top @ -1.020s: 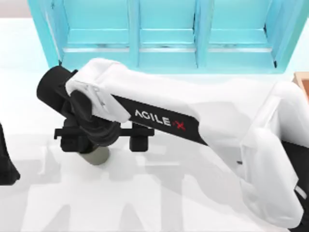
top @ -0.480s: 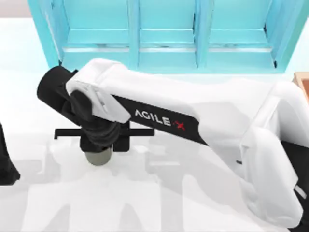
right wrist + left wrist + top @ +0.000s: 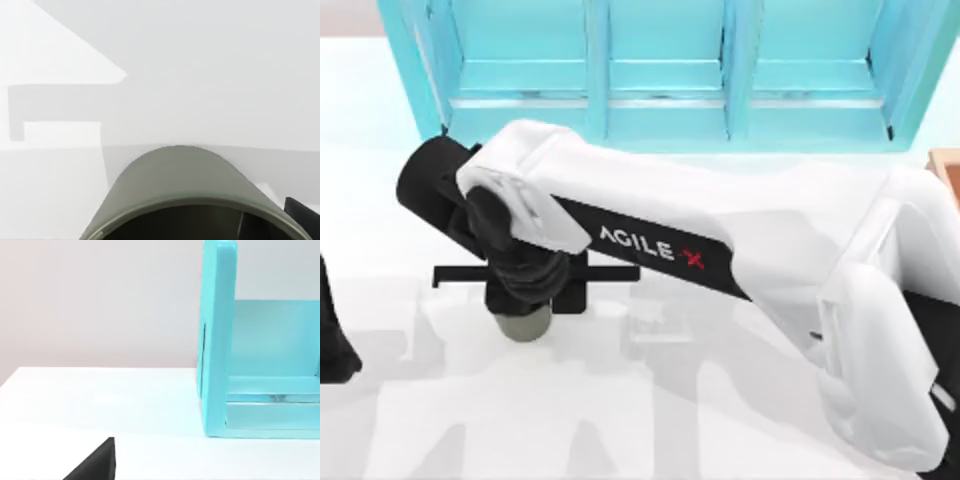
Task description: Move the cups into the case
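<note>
Right gripper jaws clamped on a cup — left arm parked at table's left edge

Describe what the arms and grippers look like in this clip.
The right arm has glossy white rounded shells, a black band lettered AGILE X with a red X, and a black wrist. The right gripper is black, on a straight black crossbar. The left arm shows as a black edge.

Cup clamped in right gripper: matt, smooth olive-grey, darker inside; case beyond gripper: glossy turquoise, plastic-looking; table beneath: smooth matt white.
</note>
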